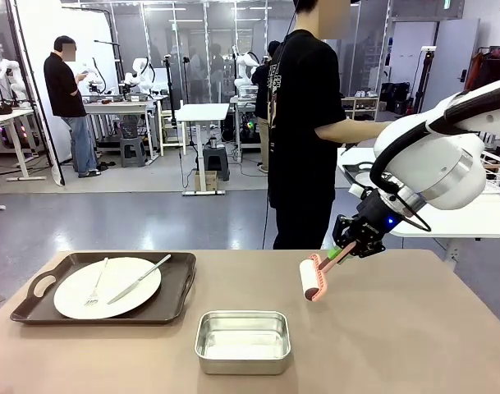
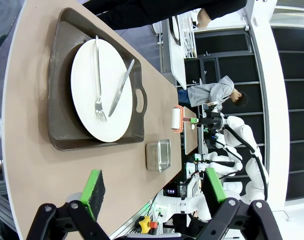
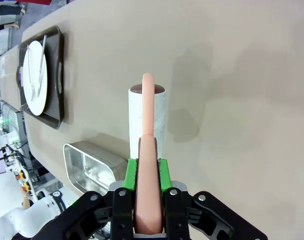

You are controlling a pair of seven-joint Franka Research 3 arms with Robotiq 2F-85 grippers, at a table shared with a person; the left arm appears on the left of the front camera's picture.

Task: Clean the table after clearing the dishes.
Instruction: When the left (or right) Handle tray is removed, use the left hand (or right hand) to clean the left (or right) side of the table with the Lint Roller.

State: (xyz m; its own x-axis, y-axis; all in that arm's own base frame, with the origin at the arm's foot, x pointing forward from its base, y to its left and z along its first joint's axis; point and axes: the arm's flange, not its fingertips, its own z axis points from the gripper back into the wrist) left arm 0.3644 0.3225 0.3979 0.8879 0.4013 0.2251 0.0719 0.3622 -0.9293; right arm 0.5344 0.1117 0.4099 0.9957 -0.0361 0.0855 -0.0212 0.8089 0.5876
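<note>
Grips seemingly light lint roller [image 1: 308,281] by stiff pink handle [image 3: 148,115] (likely surest hold) with right tool [image 3: 148,172], bench's [image 1: 397,345] three o'clock; left tool [image 2: 154,187] released.

We are seeing a tan table [image 1: 397,328], white plate [image 1: 69,300] on dark brown tray [image 1: 181,283], silvery pan [image 1: 242,365], and pink-handled white roller [image 1: 308,281] between the black right gripper's [image 3: 148,167] green pads [image 3: 132,172].

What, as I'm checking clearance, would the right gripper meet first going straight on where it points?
Likely the bare table, touched first by the lint roller that the right gripper holds; the steel pan lies off to the side.
</note>
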